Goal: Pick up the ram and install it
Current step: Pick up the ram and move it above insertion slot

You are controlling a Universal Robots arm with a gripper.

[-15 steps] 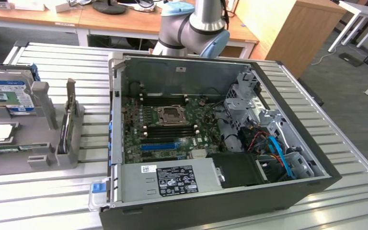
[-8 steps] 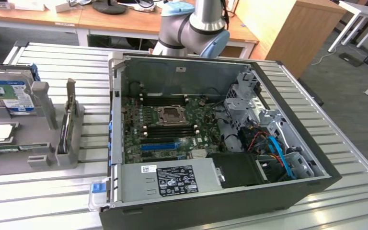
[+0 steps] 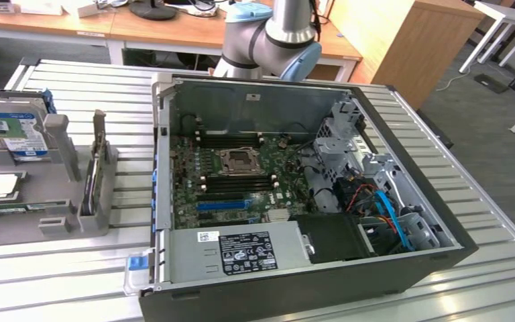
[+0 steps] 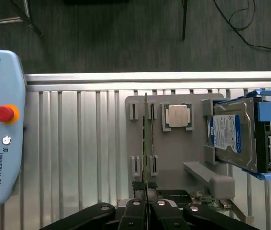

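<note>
Our tool (image 4: 145, 189) shows in the wrist view with its two black fingers closed on the ram, held above the bench (image 4: 78, 143) of ribbed metal slats. Past the fingertips we see the ram (image 4: 146, 139) held on edge above a grey holder (image 4: 174, 158), a thin line between pairs of small clips. Its near end is held between the fingertips. Just beside it in the holder lies a square processor (image 4: 176, 115). Beyond that, a hard drive (image 4: 233, 134) with a blue label rests in a blue-ended bracket. A pale blue teach pendant (image 4: 1, 143) with a red button sits at the side of the bench, apart from the holder.

From the exterior view we see the arm (image 3: 271, 37) rising behind an open computer case (image 3: 418, 221), whose motherboard (image 3: 231, 174) lies bare. The grey holder sits on the bench at the exterior view's left of the case, carrying the hard drive.
</note>
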